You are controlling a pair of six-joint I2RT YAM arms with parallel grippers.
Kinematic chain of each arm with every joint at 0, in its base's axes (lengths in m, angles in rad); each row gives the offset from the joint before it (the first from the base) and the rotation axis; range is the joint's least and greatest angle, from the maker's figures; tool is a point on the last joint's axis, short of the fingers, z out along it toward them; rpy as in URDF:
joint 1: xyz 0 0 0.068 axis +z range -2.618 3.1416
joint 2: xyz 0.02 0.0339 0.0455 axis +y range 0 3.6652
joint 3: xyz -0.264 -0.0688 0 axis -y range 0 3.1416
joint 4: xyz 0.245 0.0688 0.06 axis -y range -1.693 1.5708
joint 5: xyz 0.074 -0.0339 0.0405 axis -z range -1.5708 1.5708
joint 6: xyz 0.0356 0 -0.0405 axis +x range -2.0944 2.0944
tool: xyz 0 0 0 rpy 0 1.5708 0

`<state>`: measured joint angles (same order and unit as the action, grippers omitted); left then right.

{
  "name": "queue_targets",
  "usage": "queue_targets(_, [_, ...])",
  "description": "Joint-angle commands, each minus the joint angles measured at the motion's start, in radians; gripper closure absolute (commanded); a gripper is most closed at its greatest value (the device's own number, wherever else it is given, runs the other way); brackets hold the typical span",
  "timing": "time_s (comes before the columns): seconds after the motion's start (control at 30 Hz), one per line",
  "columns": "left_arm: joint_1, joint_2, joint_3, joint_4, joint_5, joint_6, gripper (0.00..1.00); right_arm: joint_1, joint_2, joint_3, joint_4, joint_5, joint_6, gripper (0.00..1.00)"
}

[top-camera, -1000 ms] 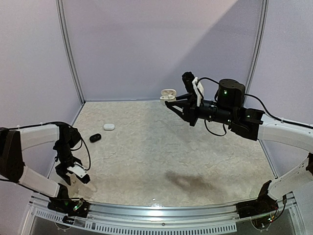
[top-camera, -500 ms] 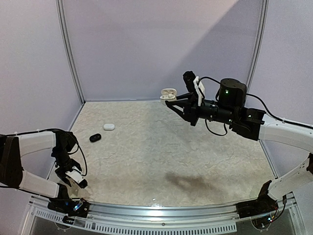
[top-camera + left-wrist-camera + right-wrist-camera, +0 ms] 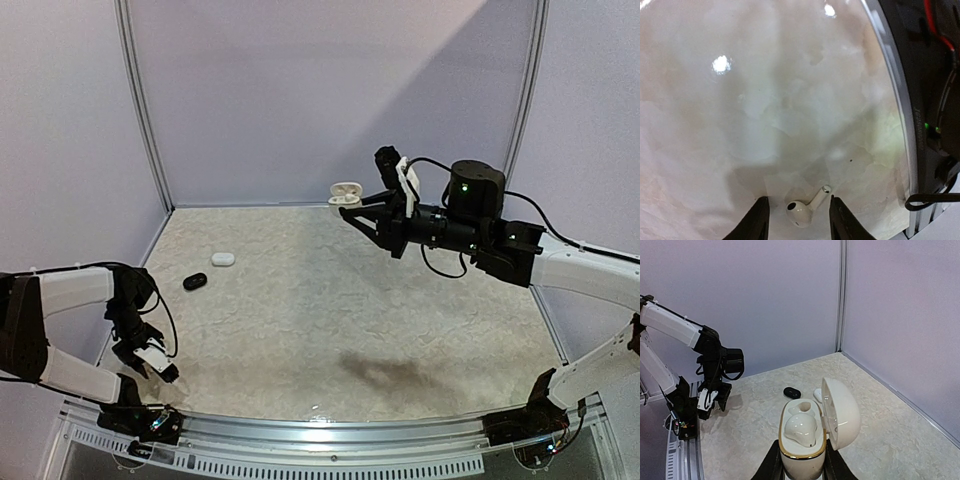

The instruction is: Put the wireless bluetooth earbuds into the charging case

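Task about midway. Right gripper point(image 3: 801, 461) clasps the open case point(image 3: 842, 412) aloft at 1 o'clock, one earbud point(image 3: 801, 429) seated, one socket point(image 3: 801, 406) empty. At 8 o'clock, left gripper point(image 3: 798, 204), jaws narrow, straddles a white earbud point(image 3: 800, 213) on the table point(image 3: 350, 300), not yet gripped.

Left arm point(image 3: 65, 288) & right arm point(image 3: 590, 272): smooth white shell links, blk joints. Fat blk cylindrical motor housing point(image 3: 473, 190) w/ green LED on right wrist. Thin blk cables point(image 3: 540, 221) loop btwn links. Left hand point(image 3: 168, 376), right hand point(image 3: 350, 208): blk fingers, white block.
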<state>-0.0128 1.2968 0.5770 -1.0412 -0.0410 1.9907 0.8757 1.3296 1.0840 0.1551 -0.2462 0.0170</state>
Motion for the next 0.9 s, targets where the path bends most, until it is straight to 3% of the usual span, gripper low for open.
queue_targets(0.0, [0.013, 0.023, -0.053, 0.073, -0.061, 0.218, 0.59, -0.007, -0.025, -0.005, -0.011, -0.008, -0.006, 1.0])
queue_targets(0.27, [0.039, 0.041, -0.071, 0.122, -0.084, 0.215, 0.65, -0.007, -0.021, 0.007, -0.023, -0.01, -0.006, 1.0])
queue_targets(0.47, [0.085, 0.022, -0.044, 0.052, -0.102, 0.282, 0.59, -0.007, -0.022, 0.007, -0.025, -0.014, -0.006, 1.0])
queue_targets(0.67, [0.086, 0.019, -0.072, 0.111, -0.097, 0.278, 0.59, -0.007, -0.022, 0.004, -0.022, -0.015, -0.034, 1.0])
queue_targets(0.87, [0.086, 0.019, -0.094, 0.127, -0.097, 0.269, 0.66, -0.007, -0.034, -0.003, -0.028, -0.004, -0.034, 1.0])
